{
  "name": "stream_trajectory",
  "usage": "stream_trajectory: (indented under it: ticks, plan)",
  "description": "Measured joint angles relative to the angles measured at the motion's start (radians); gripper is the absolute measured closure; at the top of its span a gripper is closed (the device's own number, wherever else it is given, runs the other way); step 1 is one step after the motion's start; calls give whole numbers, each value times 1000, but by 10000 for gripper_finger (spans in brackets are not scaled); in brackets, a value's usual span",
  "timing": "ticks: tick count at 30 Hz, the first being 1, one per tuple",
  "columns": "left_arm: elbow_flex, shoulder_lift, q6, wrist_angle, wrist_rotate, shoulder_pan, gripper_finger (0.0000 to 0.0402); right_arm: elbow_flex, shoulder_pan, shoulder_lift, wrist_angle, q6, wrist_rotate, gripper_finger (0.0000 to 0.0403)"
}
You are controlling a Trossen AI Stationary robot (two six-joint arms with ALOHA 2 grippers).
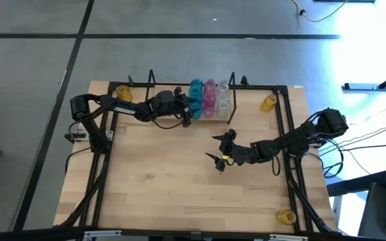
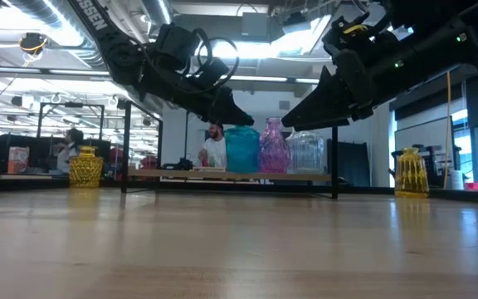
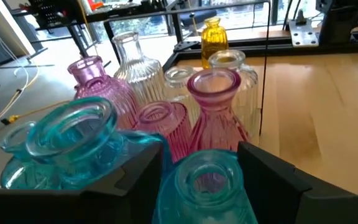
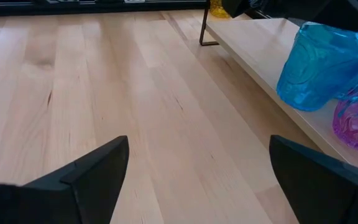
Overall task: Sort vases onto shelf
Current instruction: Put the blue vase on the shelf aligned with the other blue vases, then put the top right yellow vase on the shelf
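The left gripper sits over a translucent teal bottle-shaped glass vase on the low light-wood shelf at the table's far edge, its fingers spread either side of the neck, beside teal, pink and clear vases. To finish cleanly, it should open fully and lift straight up, sparing the neighbours. The right gripper hovers mid-table, fingers wide apart and empty.

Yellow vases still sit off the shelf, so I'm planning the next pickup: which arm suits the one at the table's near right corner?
Right, probably: its open end effector hangs empty, nearer that yellow vase.
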Motion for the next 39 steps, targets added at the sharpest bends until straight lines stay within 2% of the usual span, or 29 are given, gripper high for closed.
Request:
stream_trajectory:
  ticks: [8, 15, 17, 19, 23, 26, 31, 34, 39]
  plan:
    - [0, -55, 0, 0, -2, -27, 200, 0, 0, 0, 0, 0, 0, 36]
    - [1, -199, 1, -239, 2, -58, 200, 0, 0, 0, -6, 0, 0, 36]
    - [-5, -236, 1, -307, 36, -65, 199, 0, 0, 0, -6, 0, 0, 36]
    - [-45, -282, -1, -352, 90, -63, 199, 0, 0, 0, -7, 7, -12, 36]
    - [-180, -394, -52, -336, 147, -48, 199, 0, 0, 0, -4, 26, -30, 36]
    - [-291, -504, -76, -277, 155, -47, 199, 0, 0, 0, 4, 27, -61, 36]
    - [-418, -631, -77, -211, 155, -62, 199, 0, 0, -25, 17, 37, -32, 36]
    - [-441, -668, -71, -208, 154, -68, 199, 33, 0, -128, -107, 46, -18, 36]
    - [-446, -683, -75, -245, 151, -74, 199, 145, 0, -321, -543, 149, 95, 36]
